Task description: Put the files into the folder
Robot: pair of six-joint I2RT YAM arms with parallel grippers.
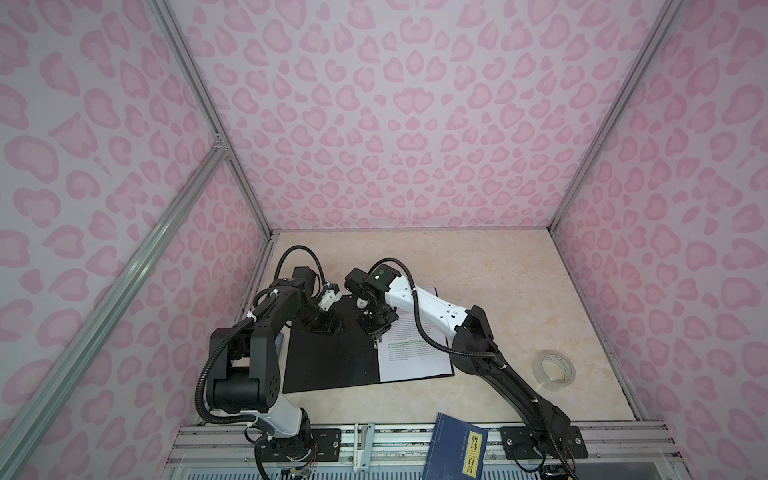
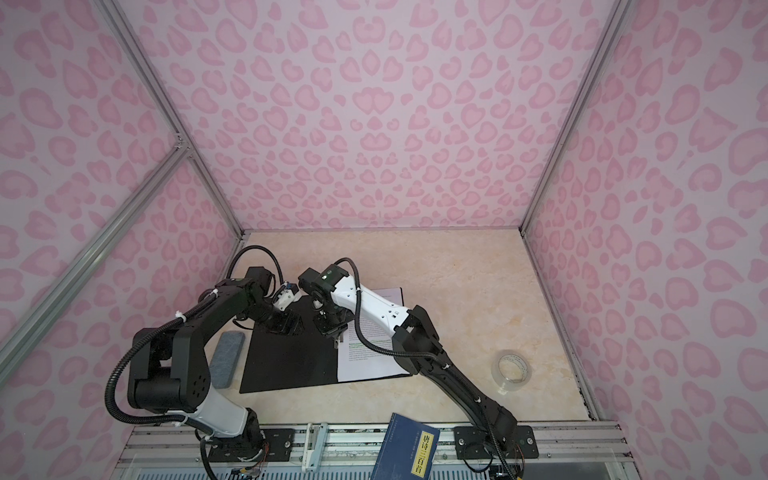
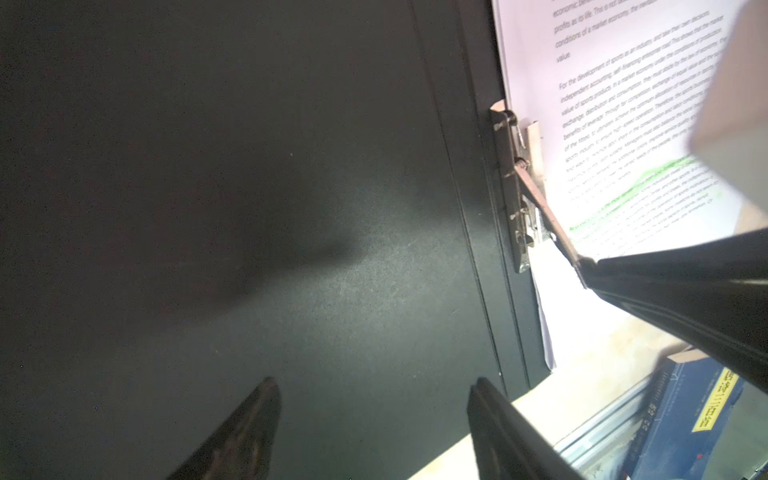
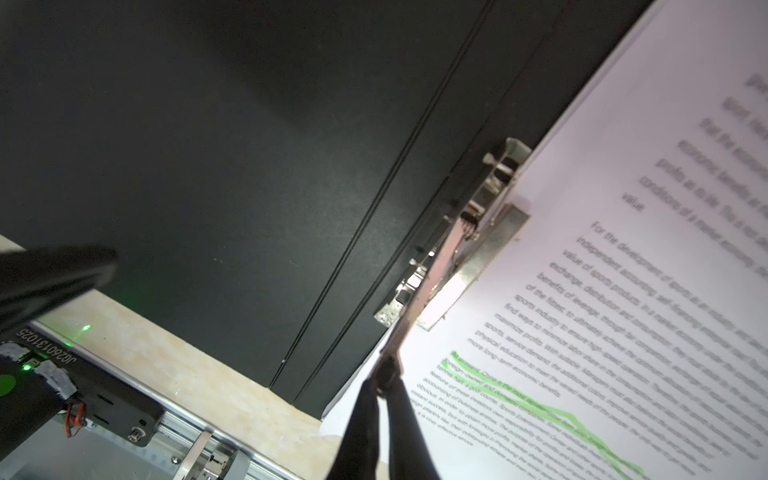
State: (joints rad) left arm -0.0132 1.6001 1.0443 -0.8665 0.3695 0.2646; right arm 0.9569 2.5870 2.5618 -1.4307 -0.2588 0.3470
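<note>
One beige table (image 1: 498, 270) carries it all. We note the left arm (image 1: 257, 332) and the right arm (image 1: 436, 311) both reaching in over the folder (image 1: 332, 361), which lies open and flat at mid-table, black inside facing up. The files (image 1: 415, 357) lie inside it on the right half: white printed sheets, green-highlighted lines on the top one. A blue book (image 1: 455, 446) with a yellow label sits on the near rail, well apart from the folder. A clear tape roll (image 1: 554, 365) lies off to the right, and a grey pad (image 2: 226, 353) just beside the folder's left edge. Along the spine, the metal clip (image 4: 469, 257) has its plate over the files' inner edge. Its lever (image 3: 544, 212) stands tilted up. Right jaws are pinched tight on the lever's tip. Left jaws stand apart, gripping nothing, low over the bare black left half; we cannot tell whether they touch it.
</note>
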